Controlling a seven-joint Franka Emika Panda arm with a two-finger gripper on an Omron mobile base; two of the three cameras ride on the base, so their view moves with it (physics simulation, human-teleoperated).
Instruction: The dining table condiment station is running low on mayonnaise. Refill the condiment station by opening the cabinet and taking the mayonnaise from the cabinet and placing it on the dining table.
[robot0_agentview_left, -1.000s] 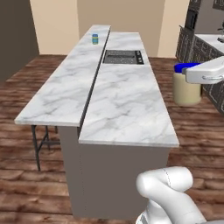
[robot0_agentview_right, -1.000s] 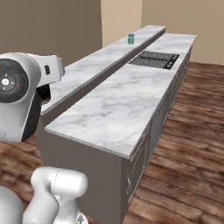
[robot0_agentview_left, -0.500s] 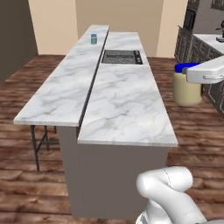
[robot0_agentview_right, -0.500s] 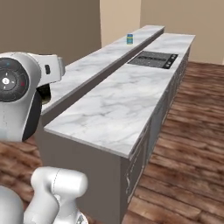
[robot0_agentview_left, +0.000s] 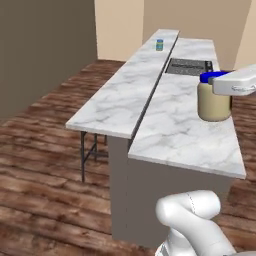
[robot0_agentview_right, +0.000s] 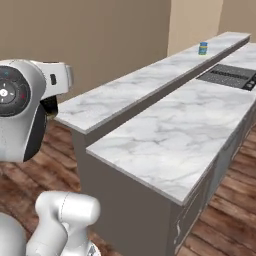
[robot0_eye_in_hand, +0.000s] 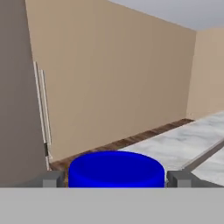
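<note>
My gripper (robot0_agentview_left: 223, 85) is shut on the mayonnaise (robot0_agentview_left: 214, 103), a cream jar with a blue lid, and holds it upright at the right of the left base view, in line with the near right part of the dining table (robot0_agentview_left: 170, 125). In the hand view the blue lid of the mayonnaise (robot0_eye_in_hand: 116, 168) sits between the two fingertips (robot0_eye_in_hand: 52, 178), with the gripper (robot0_eye_in_hand: 116, 180) closed around it. The dining table (robot0_agentview_right: 170, 135) runs away from me, its marble top in two levels. The cabinet is out of view.
A small teal jar with a blue lid (robot0_agentview_left: 159, 45) (robot0_agentview_right: 203, 48) stands at the table's far end. A black cooktop panel (robot0_agentview_left: 187, 66) (robot0_agentview_right: 230, 76) lies in the lower top. Wooden floor surrounds the table. A tall grey-brown front with long silver bars (robot0_eye_in_hand: 39, 105) shows at left.
Both base views have shifted: the camera has moved, and the table now shows more from its left side. The jar stays in my gripper.
</note>
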